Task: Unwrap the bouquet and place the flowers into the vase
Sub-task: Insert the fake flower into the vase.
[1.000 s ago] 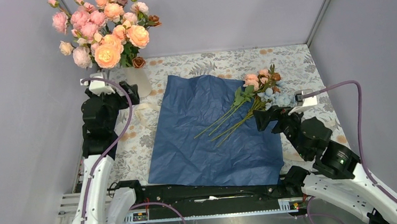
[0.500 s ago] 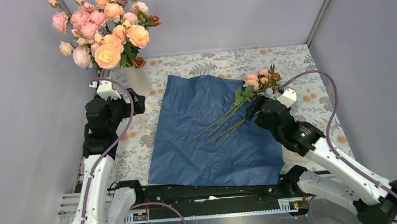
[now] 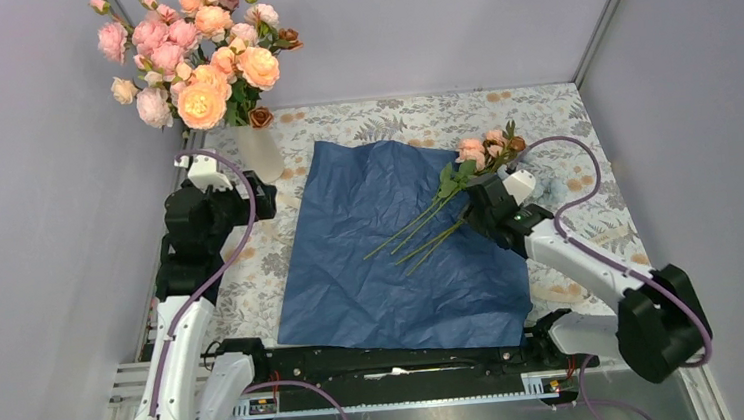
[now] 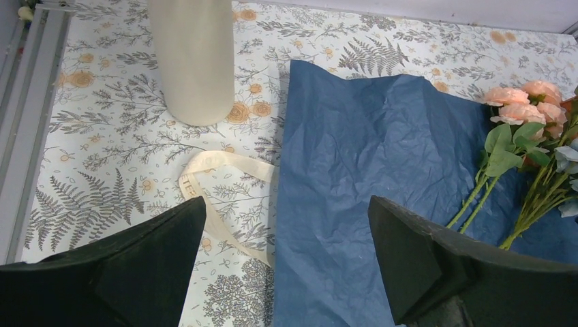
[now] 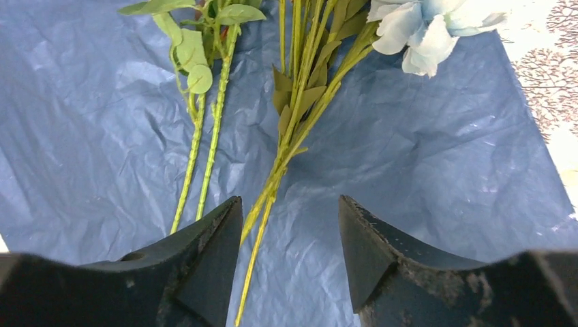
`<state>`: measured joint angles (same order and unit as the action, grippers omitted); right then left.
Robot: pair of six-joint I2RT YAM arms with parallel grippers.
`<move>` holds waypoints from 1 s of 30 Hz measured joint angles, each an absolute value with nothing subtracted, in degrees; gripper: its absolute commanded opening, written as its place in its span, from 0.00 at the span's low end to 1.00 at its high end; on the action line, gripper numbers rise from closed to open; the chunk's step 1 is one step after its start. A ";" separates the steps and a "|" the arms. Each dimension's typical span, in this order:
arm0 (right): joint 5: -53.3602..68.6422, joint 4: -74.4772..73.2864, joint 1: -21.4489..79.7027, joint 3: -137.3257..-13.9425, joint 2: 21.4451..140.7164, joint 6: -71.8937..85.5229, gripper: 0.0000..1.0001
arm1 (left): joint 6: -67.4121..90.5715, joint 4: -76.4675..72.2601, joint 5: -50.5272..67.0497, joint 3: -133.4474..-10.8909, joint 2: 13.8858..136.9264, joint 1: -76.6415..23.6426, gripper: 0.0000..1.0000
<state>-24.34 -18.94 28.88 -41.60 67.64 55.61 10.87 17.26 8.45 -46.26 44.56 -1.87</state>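
Note:
The bouquet is undone: its navy paper (image 3: 400, 238) lies flat, and the flowers (image 3: 467, 187) rest across its right side with their stems pointing left. The blooms are peach roses (image 4: 521, 109) and pale blue ones (image 5: 422, 27). My right gripper (image 5: 290, 204) is low over the green stems (image 5: 293, 129). Its jaws are apart, with one bunch of stems between them close to the left finger (image 5: 204, 259). In the top view the right gripper (image 3: 477, 217) sits just below the blooms. The off-white vase (image 3: 261, 150) stands at the back left. My left gripper (image 4: 286, 211) hangs open near the vase (image 4: 192, 61), with nothing in it.
A big bunch of pink and orange roses (image 3: 200, 53) fills the vase. The cream ribbon (image 4: 218, 197) lies loose on the fern-print cloth (image 4: 102, 136) between vase and paper. Grey walls close in the left, back and right. A metal rail (image 3: 403, 393) runs along the near edge.
My right arm has come down over the stems, its jaws narrowing. The left gripper has dipped slightly.

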 measured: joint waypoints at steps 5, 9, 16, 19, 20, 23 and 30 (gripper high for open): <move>-24.43 -15.46 27.66 -41.58 74.35 56.95 0.48 | 10.46 17.56 7.90 -46.26 44.56 -2.76 0.99; -24.58 -13.58 27.00 -41.58 77.78 57.78 0.41 | 10.33 17.56 7.66 -46.26 44.56 -3.16 0.99; -24.97 -11.38 26.06 -41.60 81.80 58.98 0.32 | 10.26 17.56 7.29 -46.26 44.56 -3.38 0.99; -24.99 -10.68 25.74 -41.58 83.05 59.40 0.31 | 10.13 17.56 7.25 -46.26 44.56 -3.38 0.99; -24.99 -10.26 25.67 -41.58 83.35 59.48 0.31 | 10.11 17.56 7.25 -46.26 44.56 -3.38 0.99; -24.99 -9.02 25.34 -41.58 84.05 59.75 0.31 | 10.09 17.56 7.25 -46.26 44.58 -3.38 0.99; -24.99 -6.96 24.67 -41.58 84.66 59.88 0.31 | 10.09 17.56 7.25 -46.26 44.64 -3.38 0.99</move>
<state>-24.99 -6.96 24.67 -41.58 84.66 59.88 10.09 17.56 7.25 -46.26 44.64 -3.38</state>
